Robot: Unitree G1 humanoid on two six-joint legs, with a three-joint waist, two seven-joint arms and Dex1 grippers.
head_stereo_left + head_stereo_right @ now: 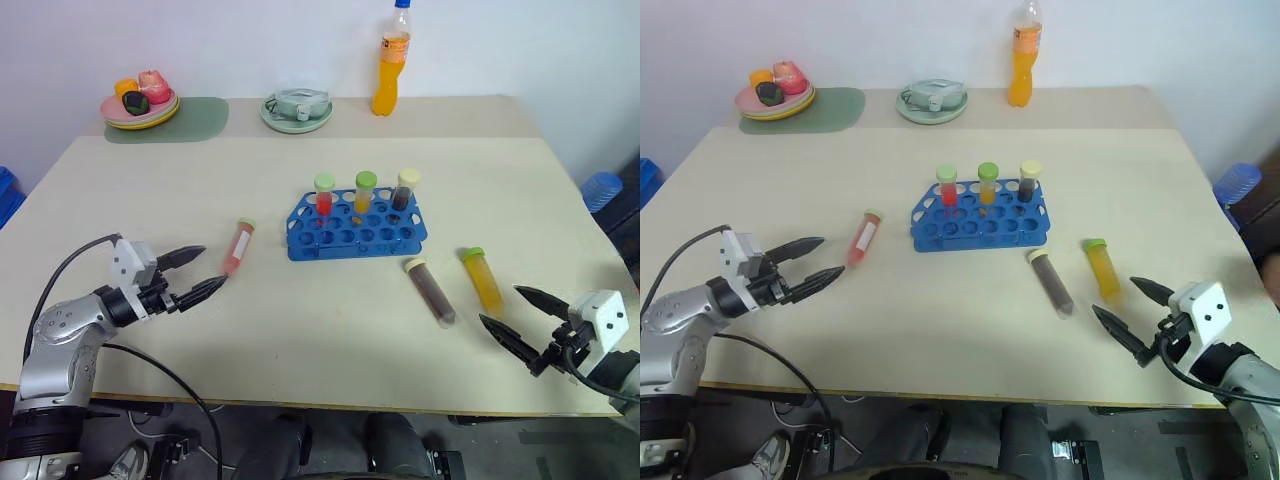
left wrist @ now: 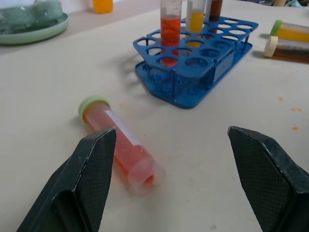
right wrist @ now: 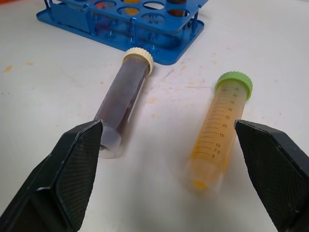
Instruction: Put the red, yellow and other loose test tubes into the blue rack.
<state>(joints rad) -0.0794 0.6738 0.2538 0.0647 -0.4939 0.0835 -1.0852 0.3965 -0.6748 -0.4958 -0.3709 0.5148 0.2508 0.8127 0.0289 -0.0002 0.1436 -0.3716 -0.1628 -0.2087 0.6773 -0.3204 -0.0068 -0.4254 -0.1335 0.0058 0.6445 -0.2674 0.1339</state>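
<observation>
Three loose tubes lie flat on the pale table (image 1: 300, 330): a red tube (image 1: 238, 247) with a pale green cap, left of the blue rack (image 1: 356, 231); a brown tube (image 1: 430, 291) with a cream cap and a yellow tube (image 1: 482, 277) with a green cap, side by side and apart, near the rack's right front corner. The rack sits mid-table and holds three more capped tubes upright in its back row: red, yellow, brown.

Left claw (image 1: 203, 271): fingers spread, holding nothing, tips just short of the red tube's base. Right claw (image 1: 515, 315): fingers spread wide, holding nothing, pointing at the brown and yellow tubes.

Far edge of the table: orange drink bottle (image 1: 392, 60), pale green dish (image 1: 297, 110), plate of toy food (image 1: 140, 103).
</observation>
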